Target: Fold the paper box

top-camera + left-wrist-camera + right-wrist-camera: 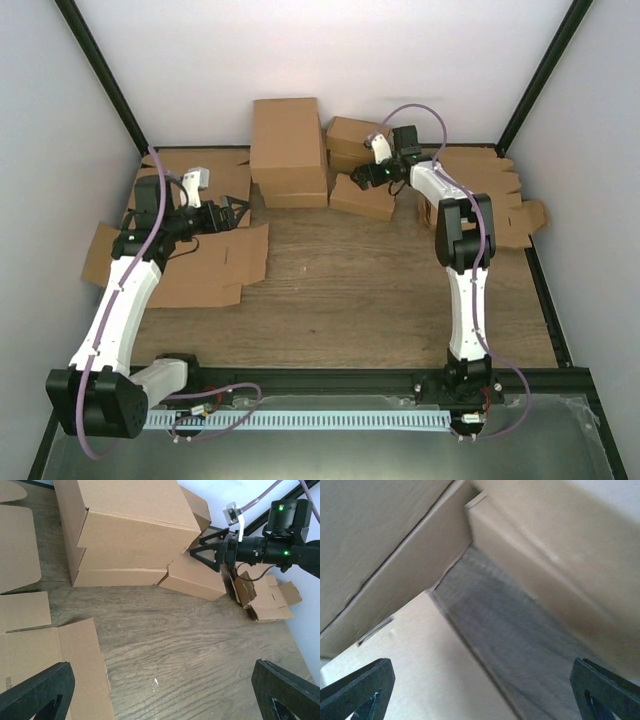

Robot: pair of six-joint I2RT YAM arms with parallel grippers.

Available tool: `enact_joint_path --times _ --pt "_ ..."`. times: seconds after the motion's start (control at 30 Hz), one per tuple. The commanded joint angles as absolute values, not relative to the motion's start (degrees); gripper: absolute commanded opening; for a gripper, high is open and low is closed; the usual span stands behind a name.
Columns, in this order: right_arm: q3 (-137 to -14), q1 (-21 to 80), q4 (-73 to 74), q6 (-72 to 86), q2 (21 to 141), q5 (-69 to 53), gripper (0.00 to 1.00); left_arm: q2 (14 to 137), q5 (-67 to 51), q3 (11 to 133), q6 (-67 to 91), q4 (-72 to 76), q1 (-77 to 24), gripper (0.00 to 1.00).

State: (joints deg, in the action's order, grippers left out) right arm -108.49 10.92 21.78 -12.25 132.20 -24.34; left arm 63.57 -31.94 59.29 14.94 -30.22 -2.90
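Observation:
The paper box [362, 197] is a small, shallow, closed brown box. It lies on the wood at the back centre, leaning against the big boxes, and also shows in the left wrist view [195, 577]. My right gripper [358, 180] is open just above its left end and holds nothing. In the right wrist view the box top [415, 665] fills the lower left between the spread fingers of the right gripper [480, 690]. My left gripper [238, 214] is open and empty over the left cardboard sheet. Its wrist view [160, 692] shows bare wood between the fingers.
Two big folded boxes [288, 150] are stacked at the back centre, with another smaller box [352, 135] behind the paper box. A large flat cardboard sheet [200, 265] lies at the left. A stack of flat die-cut pieces [495, 195] lies at the right behind the right arm.

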Motion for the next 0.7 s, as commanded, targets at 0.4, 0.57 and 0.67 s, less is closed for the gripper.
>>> enact_joint_path --times 0.4,0.57,0.67 --pt "-87.31 13.40 28.84 -19.30 116.13 -32.02 1.00 62.81 -31.35 58.93 12.77 -32.32 -3.11 1.00" --pt "-71.45 15.63 28.39 -16.83 104.15 -38.74 1.00 61.87 -33.72 56.83 13.88 -31.39 -3.08 1.00" --pt "-66.32 20.67 29.32 -14.24 100.78 -41.67 1.00 60.82 -35.87 53.39 15.23 -29.23 -3.08 1.00"
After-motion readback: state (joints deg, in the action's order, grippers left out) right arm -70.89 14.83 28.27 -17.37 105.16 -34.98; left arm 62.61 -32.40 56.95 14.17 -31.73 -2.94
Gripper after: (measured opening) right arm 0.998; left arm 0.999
